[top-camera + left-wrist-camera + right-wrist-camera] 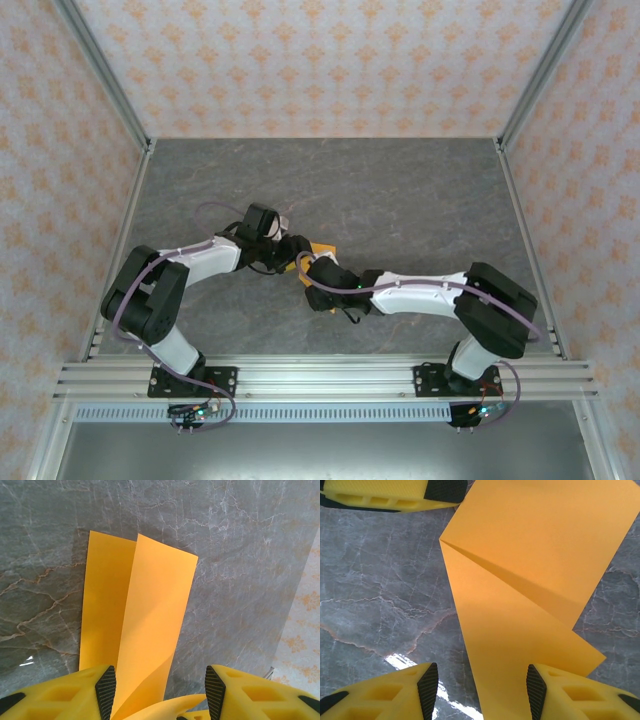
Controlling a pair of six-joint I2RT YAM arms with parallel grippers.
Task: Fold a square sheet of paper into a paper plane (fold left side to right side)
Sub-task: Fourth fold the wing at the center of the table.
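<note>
Paper point(150, 620): thin, plain, bright orange, matte. Folded into two long overlapping strips with straight edges and square corners, the upper strip lifted off the lower and fanned to one side. Sharp diagonal crease across it in the right wrist view. Lying mid-table between the two arm tips, partly hidden under them from above.

Left gripper point(157, 687): yellow moulded plastic fingers with hollow pockets and black ribbed pads point(106, 692). Jaws apart, near end of the raised strip running up between them, not pinched. Right gripper point(482, 692): same yellow-and-black build, jaws apart, straddling an edge of the paper close over the table.

Table point(420, 190): dark grey marble-look top with pale and rust veins, slightly glossy, one glint of light. Walls point(330, 60): pale wallpaper with orange floral motifs on three sides. Aluminium rail point(320, 378) along the near edge, carrying both bases.
</note>
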